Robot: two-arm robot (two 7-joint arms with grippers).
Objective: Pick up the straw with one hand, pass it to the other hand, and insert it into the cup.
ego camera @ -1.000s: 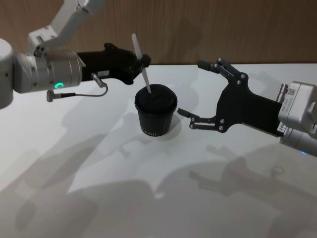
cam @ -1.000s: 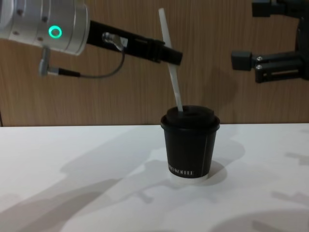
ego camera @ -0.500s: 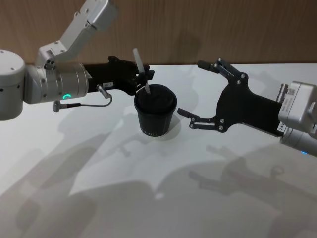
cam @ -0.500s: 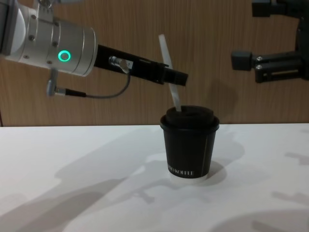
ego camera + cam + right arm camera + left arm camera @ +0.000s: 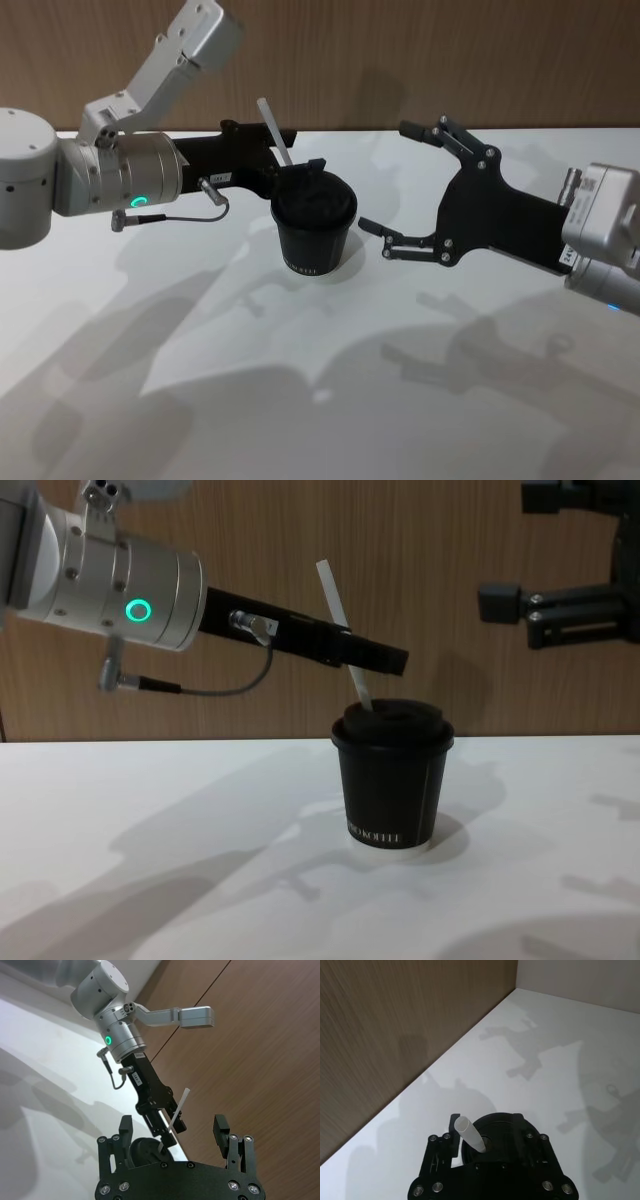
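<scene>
Having let go of the straw (image 5: 343, 640), the left gripper (image 5: 385, 661) had its fingers open on either side of the thin white tube just above the cup (image 5: 391, 778). The straw leaned back toward the robot's left, its lower end entering the black domed lid and its upper end standing clear above the fingers; in the left wrist view its open top (image 5: 468, 1131) showed between the gripper's two black plates, with the dark lid directly beyond. Behind the fingers ran the long black gripper body, then the silver cylindrical wrist with its green ring light (image 5: 138, 610) and a thin dark cable (image 5: 215, 685) looping beneath. The cup stood upright on the white table (image 5: 300, 400), white lettering low on its side.

The right gripper (image 5: 412, 190) hung to the cup's right — apart from it, holding nothing — its fingers spread wide (one tip near the wooden wall, the other just beside the cup).
</scene>
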